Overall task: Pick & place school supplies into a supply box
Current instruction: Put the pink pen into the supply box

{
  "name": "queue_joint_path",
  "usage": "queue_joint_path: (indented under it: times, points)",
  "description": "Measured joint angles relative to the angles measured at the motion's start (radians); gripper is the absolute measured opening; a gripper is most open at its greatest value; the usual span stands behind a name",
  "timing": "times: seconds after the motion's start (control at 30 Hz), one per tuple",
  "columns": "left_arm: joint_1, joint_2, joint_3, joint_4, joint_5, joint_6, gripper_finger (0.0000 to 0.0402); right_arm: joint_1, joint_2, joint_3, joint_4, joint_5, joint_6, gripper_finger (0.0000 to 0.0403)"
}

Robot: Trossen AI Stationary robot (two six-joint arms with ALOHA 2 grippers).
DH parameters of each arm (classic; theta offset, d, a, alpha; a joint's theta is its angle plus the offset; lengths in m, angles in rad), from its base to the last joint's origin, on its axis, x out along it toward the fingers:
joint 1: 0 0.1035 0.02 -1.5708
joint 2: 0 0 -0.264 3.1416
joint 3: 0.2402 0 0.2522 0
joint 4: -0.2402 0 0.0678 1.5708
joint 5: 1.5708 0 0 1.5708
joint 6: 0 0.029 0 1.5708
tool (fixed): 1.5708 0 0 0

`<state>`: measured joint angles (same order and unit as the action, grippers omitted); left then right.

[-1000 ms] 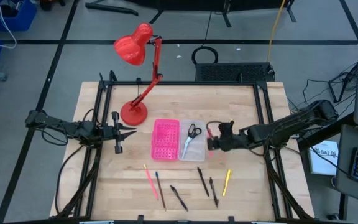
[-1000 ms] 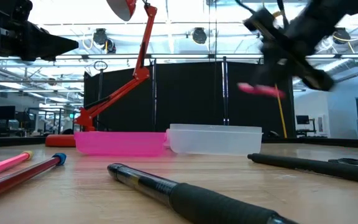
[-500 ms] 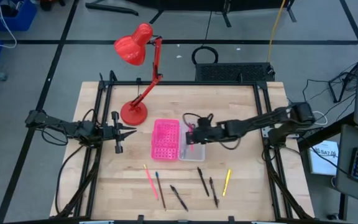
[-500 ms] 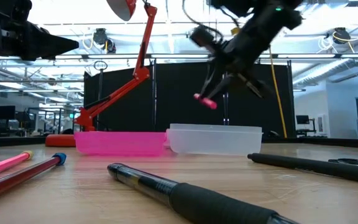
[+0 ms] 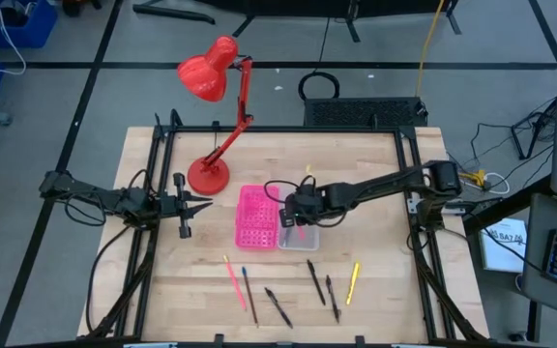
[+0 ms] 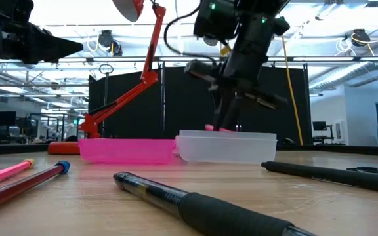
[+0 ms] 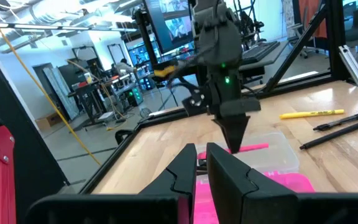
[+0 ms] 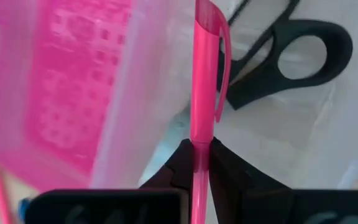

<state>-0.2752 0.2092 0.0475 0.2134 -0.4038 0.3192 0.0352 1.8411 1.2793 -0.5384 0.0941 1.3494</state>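
Observation:
My right gripper [image 5: 298, 218] hangs over the clear supply box [image 5: 305, 239], fingers pointing down, shut on a pink pen [image 8: 204, 81]. Black-handled scissors [image 8: 294, 53] lie in the box under it. In the low view the pen [image 6: 210, 128] shows at the height of the box's rim [image 6: 254, 136]. A pink pencil [image 5: 232, 278], a blue-tipped pencil [image 5: 248, 290], several dark pens [image 5: 315, 280] and a yellow pencil [image 5: 352, 282] lie on the table near its front edge. My left gripper [image 5: 204, 204] waits slightly open, left of the pink tray [image 5: 257, 217]. My right gripper pinches the pink pen's barrel [image 8: 201, 149] between its two fingers, which come from above and lie across it. The pen sits level in the hold, and its clipped cap end [image 7: 257, 147] sticks out to one side over the box. Whether it touches the box's floor cannot be told.
A red desk lamp [image 5: 213, 116] stands at the table's far left, its base [image 5: 207, 176] close to my left gripper. The pink perforated tray lies against the clear box's left side. Bare wood lies to the right of the box.
My right gripper has gone toward the table's left edge, from right of the clear box to over it. It has tipped its fingers downward and come down. The pink pen has gone with it, from high above the table to the box's rim height.

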Motion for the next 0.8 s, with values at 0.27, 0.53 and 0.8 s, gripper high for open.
queue_joint_path:
  times: [0.27,0.53,0.8]
  points:
    - [0.000,0.000,0.000,0.000,-0.002,0.000,0.0047,-0.041,0.042,0.000,0.003,0.002,-0.068,0.0020]
    - [0.000,0.000,0.000,0.000,-0.002,-0.001,0.0047,-0.050,0.073,0.000,0.003,0.003,-0.087,0.0020]
    - [0.000,0.000,0.000,-0.002,-0.001,-0.002,0.0047,-0.050,0.045,0.000,-0.019,0.007,-0.090,0.0084]
